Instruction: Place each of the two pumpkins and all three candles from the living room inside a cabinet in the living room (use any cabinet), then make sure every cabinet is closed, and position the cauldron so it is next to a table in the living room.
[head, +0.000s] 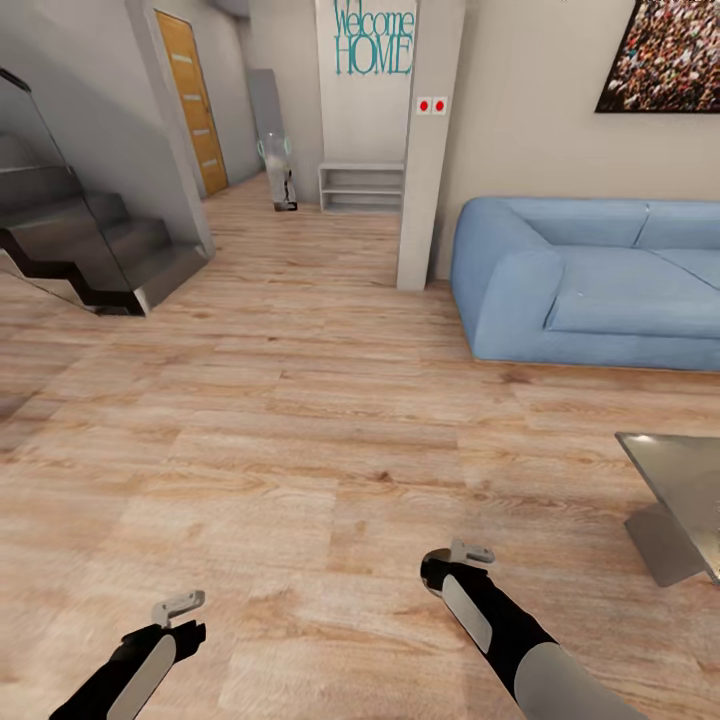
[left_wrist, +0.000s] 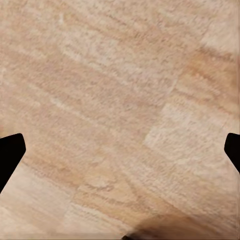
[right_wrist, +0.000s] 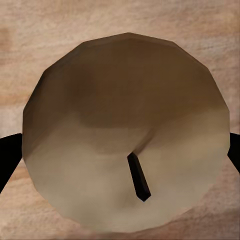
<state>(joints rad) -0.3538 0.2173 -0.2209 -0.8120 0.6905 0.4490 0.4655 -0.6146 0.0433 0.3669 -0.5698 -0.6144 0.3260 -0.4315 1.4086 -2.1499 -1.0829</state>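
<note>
A: List the room contents, largest first.

B: Wood plank floor (head: 300, 450) across the whole head view. Blue sofa (head: 590, 285) against the far wall on the right. Grey staircase (head: 90, 245) on the left. Grey pillar (head: 428, 140) just beside the sofa's left end. Orange door (head: 192, 100) down the hallway, with a low grey shelf (head: 362, 186) under the "Welcome HOME" lettering (head: 373, 40). One corner of the glossy grey table (head: 685, 505) shows at the right edge.

A: Left gripper status?

B: The left gripper (left_wrist: 120, 150) hangs over bare floor. Its dark fingertips (left_wrist: 10, 155) sit at opposite edges of the wrist view, spread wide, nothing between them.

A: Right gripper status?

B: The right gripper (right_wrist: 120, 150) has a candle (right_wrist: 125, 132) between its fingers: a beige rounded top with a short dark wick, seen end-on above the floor. The fingertips (right_wrist: 7, 155) flank it on both sides. Contact appears firm, but the touching surfaces are hidden behind the candle.

A: Arm positions?

B: Both arms are low in the head view, the right one nearer the table corner.
</note>
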